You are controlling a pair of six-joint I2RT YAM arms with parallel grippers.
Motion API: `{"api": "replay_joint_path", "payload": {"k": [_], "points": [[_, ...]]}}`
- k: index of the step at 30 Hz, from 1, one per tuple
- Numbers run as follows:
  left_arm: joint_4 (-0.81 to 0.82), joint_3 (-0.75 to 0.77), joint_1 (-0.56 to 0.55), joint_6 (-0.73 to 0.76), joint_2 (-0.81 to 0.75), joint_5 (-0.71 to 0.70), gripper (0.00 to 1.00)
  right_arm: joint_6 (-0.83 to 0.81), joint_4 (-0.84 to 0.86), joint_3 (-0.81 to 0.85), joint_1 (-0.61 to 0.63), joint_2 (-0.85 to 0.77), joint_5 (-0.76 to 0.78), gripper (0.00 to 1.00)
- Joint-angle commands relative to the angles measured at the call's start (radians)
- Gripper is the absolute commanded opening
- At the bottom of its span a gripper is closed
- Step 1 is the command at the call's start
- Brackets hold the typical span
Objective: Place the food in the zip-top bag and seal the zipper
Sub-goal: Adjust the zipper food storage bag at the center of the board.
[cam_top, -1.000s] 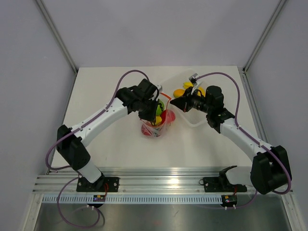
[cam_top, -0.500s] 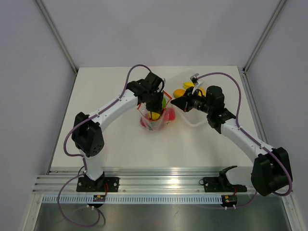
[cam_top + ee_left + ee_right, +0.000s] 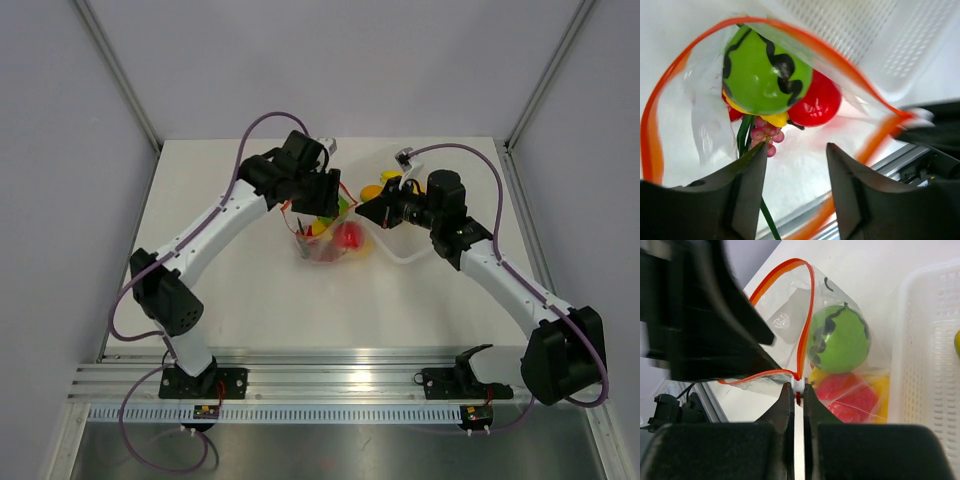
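Right fingers [image 3: 798, 396]: clamped on zipper [image 3: 808, 315] end. Left fingers [image 3: 796, 150]: apart, just above open bag [image 3: 705, 115]; food [image 3: 765, 70] sits beneath them, inside. Next, I judge: hold mouth taut, raise left straight up, avoid snagging the plastic.

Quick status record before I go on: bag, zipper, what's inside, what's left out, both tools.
bag: beside the tray, mouth open
zipper: unsealed, one end pinched by the right tool
in bag: green fruit, red fruit, grapes, stalks
outside bag: yellow pieces in the tray
left tool: open, empty, at the bag mouth
right tool: shut on the zipper
next, likely: load the yellow pieces, then seal
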Motion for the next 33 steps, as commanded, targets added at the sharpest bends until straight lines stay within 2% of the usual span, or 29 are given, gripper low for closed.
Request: {"api": "replay_joint_path", "payload": {"k": [1,6,10,13,20,23,29,32,33], "points": [[-0.033,0.101,-0.005,0.077,-0.145,-0.059,0.58,0.031,-0.044,0.076,0.013,0.018,0.002,0.0],[-0.02,0.078,-0.057,0.218,-0.208,-0.172,0.58,0.0,-0.061,0.077,0.028,0.006,0.008,0.0],[0.076,0.039,-0.1,0.346,-0.242,-0.183,0.57,-0.059,-0.079,0.083,0.028,-0.012,-0.002,0.0],[0.152,-0.001,-0.108,0.475,-0.245,-0.108,0.58,-0.099,-0.13,0.092,0.028,-0.026,0.01,0.0],[0.164,0.012,-0.132,0.662,-0.176,0.036,0.58,-0.15,-0.154,0.096,0.028,-0.049,0.019,0.0],[0.12,0.025,-0.146,0.664,-0.138,0.07,0.63,-0.15,-0.147,0.099,0.028,-0.049,0.022,0.0],[0.147,-0.017,-0.149,0.628,-0.096,0.065,0.64,-0.152,-0.14,0.116,0.028,-0.046,0.013,0.0],[0.144,-0.017,-0.149,0.622,-0.068,0.054,0.57,-0.152,-0.137,0.126,0.027,-0.055,0.013,0.0],[0.144,-0.018,-0.149,0.624,-0.065,0.054,0.45,-0.158,-0.137,0.127,0.027,-0.063,0.015,0.0]]}}
